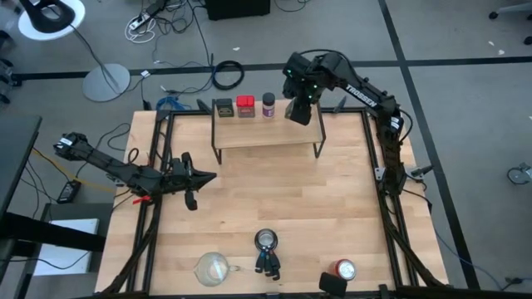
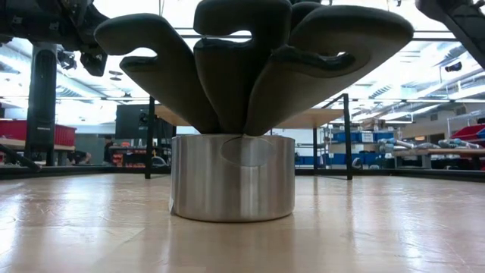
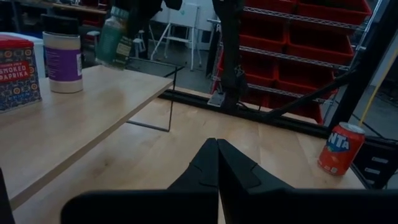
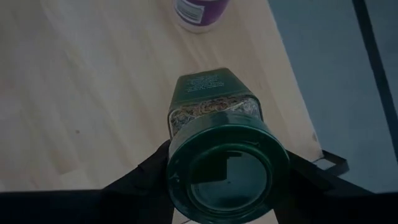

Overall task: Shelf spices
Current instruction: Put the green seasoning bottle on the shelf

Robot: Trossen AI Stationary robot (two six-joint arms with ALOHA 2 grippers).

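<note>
Gripping the green-lidded jar (image 4: 221,146) between its fingers, the right gripper (image 1: 299,110) holds it over the shelf (image 1: 266,134), at 3 o'clock of the purple-labelled jar (image 1: 268,104). The left gripper (image 1: 202,177) waits clenched, empty, above the tabletop (image 1: 274,199).

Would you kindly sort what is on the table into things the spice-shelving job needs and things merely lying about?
For the job: shelf; olive tin, red tin and purple-labelled jar on it; green jar held over the shelf in the right tool.

Lying about: soda can; glass cup; steel holder of dark utensils.
</note>
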